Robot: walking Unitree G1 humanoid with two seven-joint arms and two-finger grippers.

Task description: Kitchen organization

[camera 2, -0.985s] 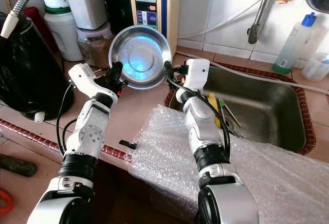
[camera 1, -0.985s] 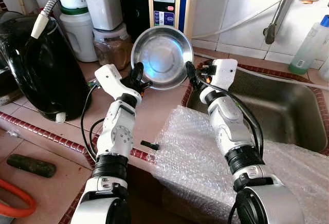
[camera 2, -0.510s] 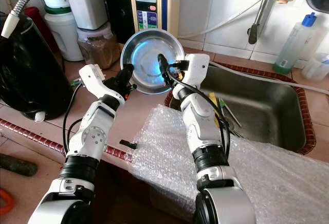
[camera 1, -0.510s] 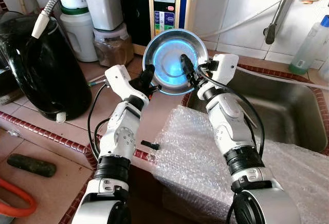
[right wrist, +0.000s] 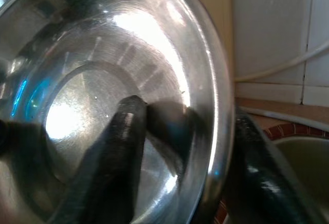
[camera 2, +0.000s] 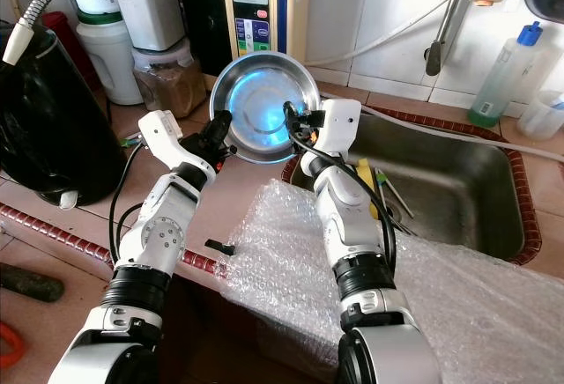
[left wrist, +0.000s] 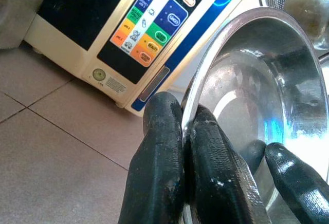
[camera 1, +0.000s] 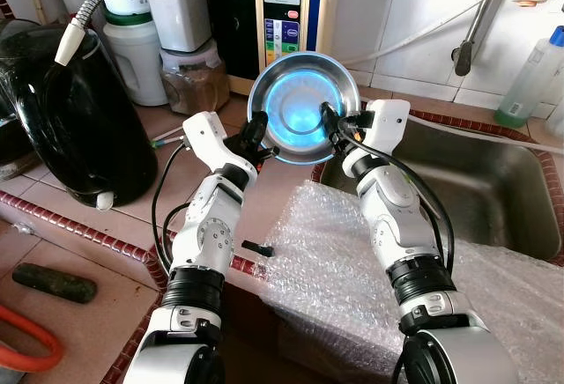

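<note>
The tiled table (camera 1: 132, 217) is packed along its back edge, and a steel sink (camera 1: 493, 192) sits at its right end. The stainless steel bowl (camera 1: 304, 107) hangs in the air over the table's middle, just left of the sink's far-left corner, tipped so its shiny hollow faces the robot. Both arms share it: the left tool (camera 1: 256, 133) pinches the bowl's left rim between its fingers, and the right tool (camera 1: 330, 129) straddles the right rim, one finger inside and one behind. Neither arm's closer. It looks clean, with a bluish glare.
</note>
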